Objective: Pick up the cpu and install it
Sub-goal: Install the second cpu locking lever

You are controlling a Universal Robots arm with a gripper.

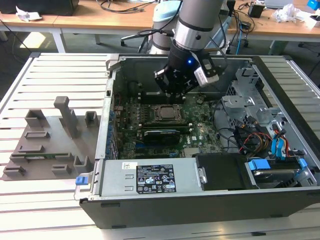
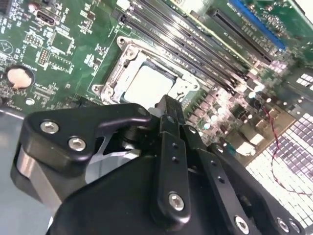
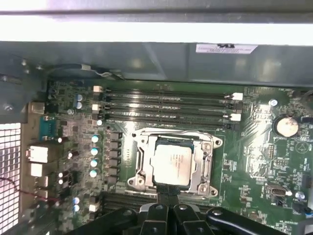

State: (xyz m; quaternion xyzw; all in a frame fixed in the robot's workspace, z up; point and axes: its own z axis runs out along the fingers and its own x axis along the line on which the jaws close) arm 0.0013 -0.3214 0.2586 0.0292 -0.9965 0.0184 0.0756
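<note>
Cpu (image 3: pixel 170 165) in socket (seemingly) below pincer (image 3: pixel 168 196)

- A lab or workshop for robot work on computers, not a home.
- An open computer case (image 1: pixel 200 200) lies on a bench of pale slats (image 1: pixel 55 67), its green motherboard (image 1: pixel 197 130) and loose cables (image 1: pixel 255 137) exposed.
- A robot arm (image 1: pixel 197 25) reaches down into the case.
- Grey plastic fixture blocks (image 1: pixel 50 137) stand on the slats at the exterior view's left, shaped to hold parts.
- Behind, long wooden desks (image 1: pixel 85 20) carry wires, small devices and crumpled paper (image 1: pixel 25 14).
- In both wrist views the board shows rows of memory slots (image 3: pixel 164 105) and a metal socket frame (image 3: pixel 173 161).
</note>
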